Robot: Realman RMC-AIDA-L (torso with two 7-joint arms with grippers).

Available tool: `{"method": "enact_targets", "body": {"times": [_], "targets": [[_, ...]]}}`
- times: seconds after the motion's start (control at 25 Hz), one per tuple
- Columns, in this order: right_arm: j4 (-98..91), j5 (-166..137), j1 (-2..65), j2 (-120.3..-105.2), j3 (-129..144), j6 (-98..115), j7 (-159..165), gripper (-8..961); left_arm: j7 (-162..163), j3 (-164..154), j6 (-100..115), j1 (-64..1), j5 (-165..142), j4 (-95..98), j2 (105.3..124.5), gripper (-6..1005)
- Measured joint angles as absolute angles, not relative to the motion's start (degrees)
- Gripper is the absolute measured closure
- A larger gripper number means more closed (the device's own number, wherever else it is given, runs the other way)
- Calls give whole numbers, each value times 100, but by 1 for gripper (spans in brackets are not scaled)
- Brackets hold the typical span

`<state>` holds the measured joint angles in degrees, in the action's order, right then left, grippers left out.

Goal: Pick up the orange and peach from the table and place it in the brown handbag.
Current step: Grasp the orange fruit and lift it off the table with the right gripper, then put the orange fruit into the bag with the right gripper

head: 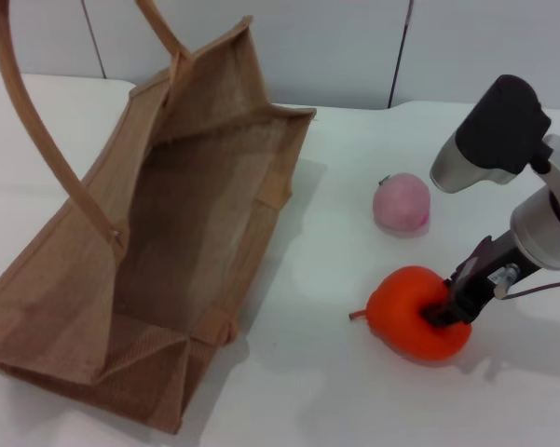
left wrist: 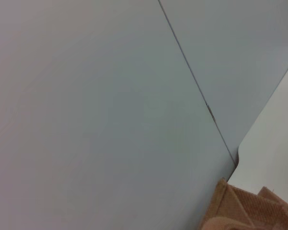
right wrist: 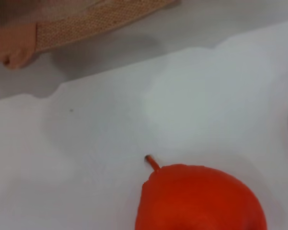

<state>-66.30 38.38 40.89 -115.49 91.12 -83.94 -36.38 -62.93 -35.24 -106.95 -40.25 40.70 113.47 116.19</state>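
On the white tabletop [head: 354,168] we see the brown handbag [head: 168,242] lying on its side toward the left edge, its mouth open and turned toward the right, its flat bottom toward the left edge; one long strap handle [head: 47,140] arches up over the left wall of the bag; the inside of the bag, as far as we can see into it, holds neither fruit.

The orange [head: 412,315] sits on the tabletop toward the near right corner, well apart from the bag, its short brown stem [head: 357,315] pointing toward the bag; the peach [head: 402,202] lies farther from us, near the orange but not touching it, toward the far right side of the tabletop, with its small stem turned up and to the left.

Our right gripper [head: 444,312] is down at the orange, coming in from the right edge; its dark fingers [head: 466,284] press against the right side and top of the fruit, and we take them to be still closing on it, while the fruit rests on the surface; in the right wrist view the orange [right wrist: 201,199] fills the lower part of the picture with its stem [right wrist: 152,163] plain, and the trim of the bag [right wrist: 86,21] shows beyond.

Our left gripper does not show in any view; the left wrist view gives only the wall, a strip of tabletop and a corner of the bag [left wrist: 244,208].
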Motion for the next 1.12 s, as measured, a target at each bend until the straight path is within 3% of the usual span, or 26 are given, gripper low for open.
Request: {"method": "enact_targets", "body": {"times": [0.12, 0.52, 1.12], "targets": [[-6656, 3774, 4102, -11549, 9093, -8408, -3624, 580, -6296, -3523, -10696, -4025, 4061, 11347, 11619, 881], [-7216, 3720, 4157, -11554, 9010, -8584, -3511, 650, -6404, -3514, -10685, -4025, 3966, 11243, 11621, 880], [-9794, 3777, 4093, -11576, 8741, -9625, -3020, 753, -6425, -3526, -10603, -4091, 3974, 11252, 11620, 880]]}}
